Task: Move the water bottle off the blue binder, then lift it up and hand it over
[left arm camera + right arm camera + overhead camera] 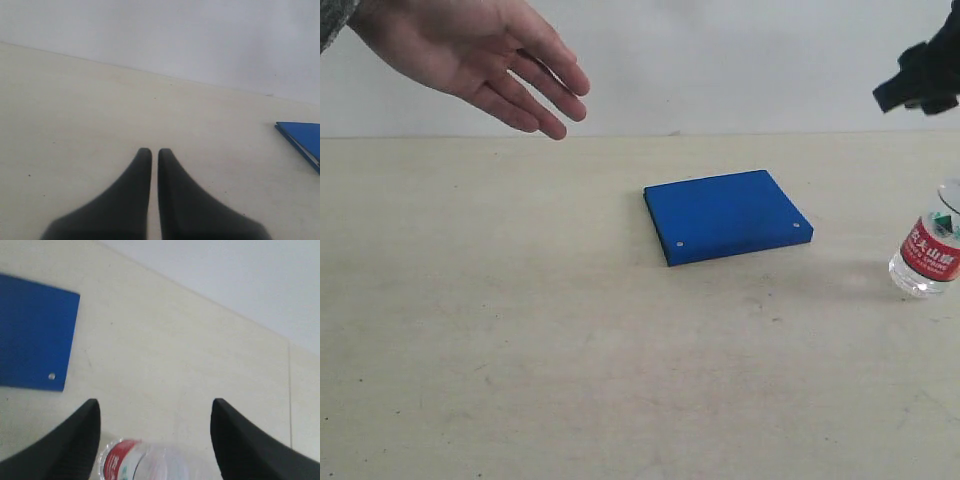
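Two pincers show, and they stand quite differently. Your right pincer [155,402] is spread wide and grips nothing. In its wrist view the dark fingers frame the water bottle [142,462] at the bottom edge without touching it. In the exterior view this pincer hangs at the upper right of the frame, well above the bottle. Your left pincer [154,151] is pressed closed and empty, with bare table [75,110] ahead of it and only a corner of the blue binder [302,137] at the right edge of its view.

The bottle rests on the table at the far right of the exterior frame, cut by the edge and well apart from the binder. The binder lies flat at the centre with nothing on it. So the first step looks done to me, and the lift and handover are not yet begun. An open human hand [470,55] waits at the upper left. Since the binder lies flat, I judge you must bring a pincer to one edge, close firmly on it, raise it and carry it toward that hand.

Writing: the bottle's red band carries white Chinese characters under a green and white emblem. It resembles Nongfu Spring, but the characters are too small to read with certainty. The binder shows two silver rivets and no lettering.
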### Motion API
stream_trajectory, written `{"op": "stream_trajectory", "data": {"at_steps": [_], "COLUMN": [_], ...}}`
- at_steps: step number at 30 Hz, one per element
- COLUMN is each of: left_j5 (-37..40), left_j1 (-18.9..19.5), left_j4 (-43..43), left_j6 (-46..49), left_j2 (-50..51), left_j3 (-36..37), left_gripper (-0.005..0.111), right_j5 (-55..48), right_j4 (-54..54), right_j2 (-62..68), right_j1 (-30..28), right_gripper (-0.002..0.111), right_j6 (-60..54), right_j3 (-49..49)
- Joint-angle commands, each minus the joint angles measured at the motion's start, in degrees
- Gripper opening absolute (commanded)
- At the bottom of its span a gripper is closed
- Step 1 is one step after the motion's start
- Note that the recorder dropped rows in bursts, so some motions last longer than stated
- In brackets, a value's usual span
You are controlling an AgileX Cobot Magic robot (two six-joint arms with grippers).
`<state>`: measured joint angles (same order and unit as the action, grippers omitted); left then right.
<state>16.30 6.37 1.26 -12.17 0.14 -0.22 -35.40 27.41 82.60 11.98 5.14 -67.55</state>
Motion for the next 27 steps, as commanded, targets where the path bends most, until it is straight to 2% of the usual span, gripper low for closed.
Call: {"op": "stream_trajectory", "data": {"at_steps": [1,6,9,13,15,22,27], "left_j5": [-0.43,-0.43,-0.43,-0.31,-0.42,-0.42,-0.58], "left_j1": [-0.29,-0.29,-0.29,-0.29,-0.29,-0.29,-0.29], "left_j4": [-0.23,-0.23,-0.23,-0.23,-0.23,-0.23,0.05], "left_j6": [0.24,0.24,0.24,0.24,0.24,0.24,0.24], "left_j2": [-0.14,-0.14,-0.14,-0.14,-0.14,-0.14,-0.14], "left_j3": [0.22,0.22,0.22,0.22,0.22,0.22,0.22], "left_gripper": [0.005,0.005,0.005,0.005,0.005,0.005,0.005], "right_j5": [-1.4,-3.1,-3.23,-8.6,-11.7,-15.66,-13.98], "right_j4": [0.43,-9.89,-20.79,-47.06,-55.61,-57.58,-57.72], "right_j2": [-0.87,-0.87,-0.87,0.1,1.01,7.82,12.62], "right_j1": [-0.03,-0.03,-0.03,0.37,2.4,14.8,21.29], "right_gripper": [0.057,0.057,0.057,0.057,0.057,0.057,0.057], "right_j6": [0.39,-0.06,-6.99,-22.73,-29.68,-31.31,-30.77], "right_j3": [-7.67,-14.58,-15.43,-14.97,-14.18,-10.2,-6.71]}}
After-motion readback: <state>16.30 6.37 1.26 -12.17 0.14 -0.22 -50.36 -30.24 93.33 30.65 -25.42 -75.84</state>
